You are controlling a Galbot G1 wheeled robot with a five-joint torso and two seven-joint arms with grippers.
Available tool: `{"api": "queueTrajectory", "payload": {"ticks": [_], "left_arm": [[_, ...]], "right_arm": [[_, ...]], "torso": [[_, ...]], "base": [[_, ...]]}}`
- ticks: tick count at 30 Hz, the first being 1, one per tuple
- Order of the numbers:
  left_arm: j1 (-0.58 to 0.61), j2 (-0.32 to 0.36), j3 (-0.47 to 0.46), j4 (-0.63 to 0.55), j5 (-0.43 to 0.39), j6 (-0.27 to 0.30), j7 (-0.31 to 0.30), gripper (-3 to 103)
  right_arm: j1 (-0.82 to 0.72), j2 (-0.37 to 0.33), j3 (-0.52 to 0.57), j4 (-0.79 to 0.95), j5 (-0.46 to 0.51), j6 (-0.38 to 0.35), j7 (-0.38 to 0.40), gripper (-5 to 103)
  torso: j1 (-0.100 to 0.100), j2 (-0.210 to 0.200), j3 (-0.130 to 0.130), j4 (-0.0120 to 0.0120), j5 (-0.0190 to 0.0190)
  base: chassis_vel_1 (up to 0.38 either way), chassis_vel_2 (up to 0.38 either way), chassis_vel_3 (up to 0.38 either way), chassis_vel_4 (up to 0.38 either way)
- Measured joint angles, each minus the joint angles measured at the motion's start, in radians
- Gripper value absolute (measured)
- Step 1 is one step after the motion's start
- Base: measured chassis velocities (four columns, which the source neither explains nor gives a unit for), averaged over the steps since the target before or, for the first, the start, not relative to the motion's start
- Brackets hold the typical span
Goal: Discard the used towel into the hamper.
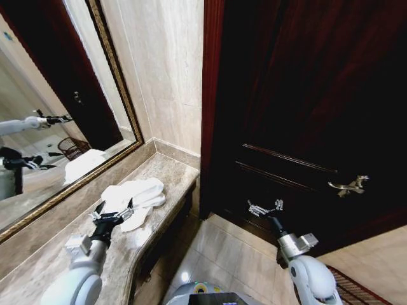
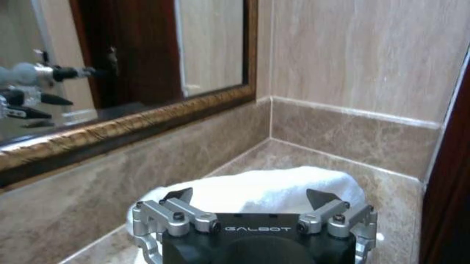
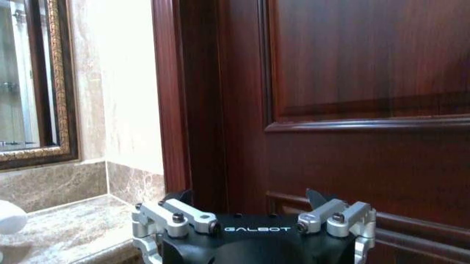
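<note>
The used towel [image 1: 141, 192], white and crumpled, lies on the marble counter [image 1: 166, 170] below the mirror. My left gripper [image 1: 114, 207] hovers just short of the towel's near edge, fingers open and nothing between them. In the left wrist view the towel [image 2: 294, 179] sits right beyond the open left gripper [image 2: 250, 195]. My right gripper [image 1: 264, 206] hangs open over the floor in front of the dark door; the right wrist view shows that gripper [image 3: 248, 195] facing the door panel. The hamper [image 1: 74, 147] appears as a dark woven basket reflected in the mirror.
A gold-framed mirror [image 1: 51, 114] runs along the wall behind the counter. A dark wooden door [image 1: 305, 95] with a brass lever handle [image 1: 348, 185] stands to the right. Beige floor tiles [image 1: 222, 254] lie between the counter's edge and the door.
</note>
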Motion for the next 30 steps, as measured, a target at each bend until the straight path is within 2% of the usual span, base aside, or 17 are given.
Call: {"api": "queueTrajectory", "payload": {"ticks": [1, 3, 9, 14, 17, 20, 30], "left_arm": [[-0.028, 0.008, 0.009, 0.006, -0.010, 0.040, -0.011, 100], [-0.061, 0.016, 0.022, 0.009, -0.028, 0.085, -0.056, 100], [-0.092, 0.018, 0.028, 0.024, -0.043, 0.161, -0.099, 100], [-0.104, 0.021, 0.032, 0.061, -0.051, 0.167, -0.097, 100], [-0.117, 0.031, 0.034, 0.091, -0.055, 0.160, -0.078, 100], [-0.159, 0.076, 0.036, 0.149, -0.078, 0.158, -0.037, 100], [-0.207, 0.133, 0.046, 0.207, -0.165, 0.170, -0.034, 100]], "right_arm": [[-0.001, 0.000, 0.000, -0.002, 0.000, 0.003, 0.001, 100], [0.000, -0.001, 0.000, -0.006, 0.000, 0.007, 0.004, 100], [0.005, 0.001, -0.009, -0.018, -0.007, 0.011, 0.005, 100], [0.010, 0.003, -0.014, -0.019, -0.012, 0.011, 0.005, 100], [0.015, 0.004, -0.016, -0.017, -0.015, 0.009, 0.005, 100], [0.026, 0.001, -0.019, -0.017, -0.019, 0.004, 0.005, 100], [0.039, -0.005, -0.035, -0.035, -0.034, 0.004, 0.002, 100]], "torso": [[0.000, 0.000, 0.000, -0.0001, -0.0001], [0.000, 0.000, 0.000, -0.0002, 0.0000], [0.000, 0.000, 0.000, 0.0000, 0.0000], [0.000, 0.000, 0.000, 0.0001, 0.0000], [0.000, 0.000, 0.000, 0.0001, 0.0000], [0.000, 0.000, 0.000, 0.0001, -0.0002], [0.000, 0.000, 0.000, 0.0001, -0.0001]], "base": [[0.000, 0.000, 0.000, 0.000], [0.000, 0.000, 0.000, 0.000], [0.000, 0.000, 0.000, 0.000], [0.000, 0.000, 0.000, 0.000], [0.000, 0.000, 0.000, 0.000], [0.000, 0.000, 0.000, 0.000], [0.000, 0.000, 0.000, 0.000]]}}
